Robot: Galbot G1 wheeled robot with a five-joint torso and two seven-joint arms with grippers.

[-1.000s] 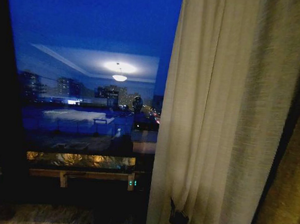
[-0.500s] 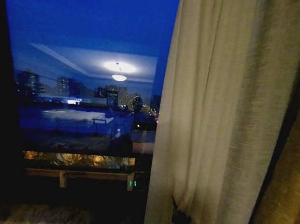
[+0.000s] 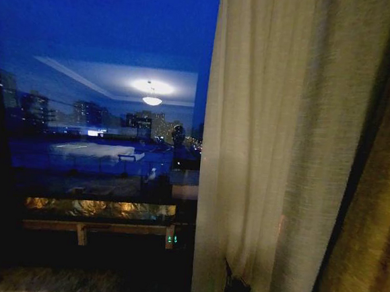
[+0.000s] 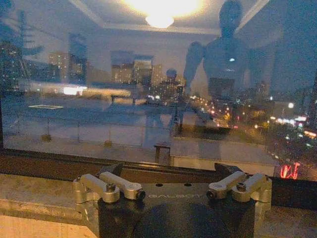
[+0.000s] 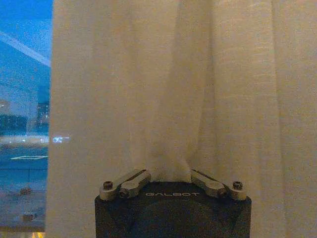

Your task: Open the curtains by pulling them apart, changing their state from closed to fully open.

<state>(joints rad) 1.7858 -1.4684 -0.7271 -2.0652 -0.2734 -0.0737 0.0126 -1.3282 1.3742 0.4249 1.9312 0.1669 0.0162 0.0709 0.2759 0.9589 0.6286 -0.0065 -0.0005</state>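
Cream-white curtain point(image 3: 269, 152) hangs on the right of the window point(image 3: 110, 112), with a fold pinched tight in the right gripper point(image 5: 169, 174). Thin cloth could slip out or snag if tugged hard. Near the sill, the left gripper point(image 4: 172, 191) is spread wide, holding nothing.

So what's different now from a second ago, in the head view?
Little. The whole head picture has shifted a bit, which is the camera moving, not the things. The right gripper stays shut on a bunch of the sheer curtain, low on the panel, and the panel's inner edge sits about where it was against the window. The left gripper is open, facing the glass near the sill.
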